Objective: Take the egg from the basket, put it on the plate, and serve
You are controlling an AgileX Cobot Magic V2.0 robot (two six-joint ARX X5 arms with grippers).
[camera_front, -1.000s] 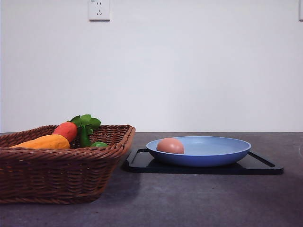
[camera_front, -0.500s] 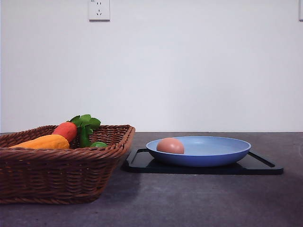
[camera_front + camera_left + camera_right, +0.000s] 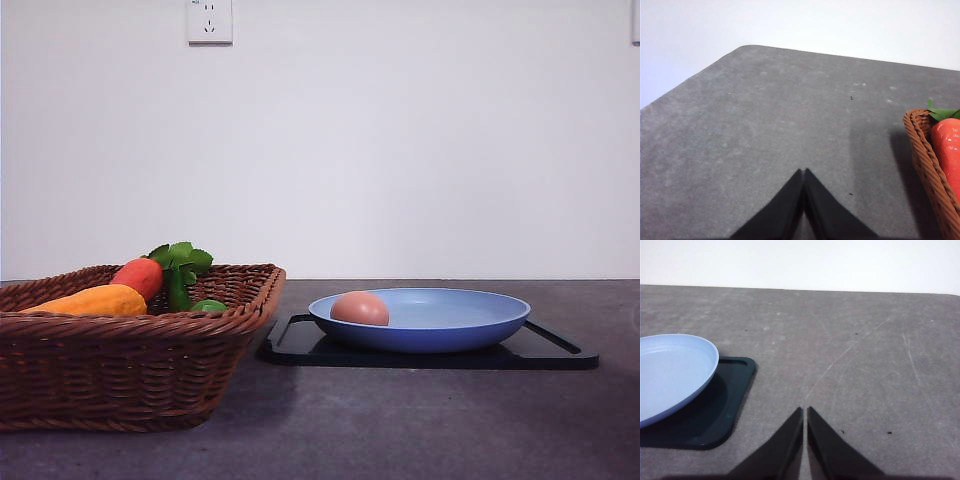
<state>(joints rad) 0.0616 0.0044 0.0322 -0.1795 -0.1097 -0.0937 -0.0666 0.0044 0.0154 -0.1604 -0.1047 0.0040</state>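
**Egg rests in the plate**

The egg (image 3: 359, 308) lies inside the blue plate (image 3: 450, 325), near the rim on the basket side. The plate sits on a black tray (image 3: 560, 352) on the grey worktop (image 3: 420, 420). Beside the tray stands the wicker basket (image 3: 120, 370), holding 3 vegetables and green leaves (image 3: 182, 258). The left gripper (image 3: 804, 172) and right gripper (image 3: 805, 410) both hang over bare worktop, fingers pressed together, holding nothing.

Probably a laboratory test bench: bare grey tabletop (image 3: 420, 430), plain white wall (image 3: 400, 150), wall socket (image 3: 210, 20) at 11 o'clock.
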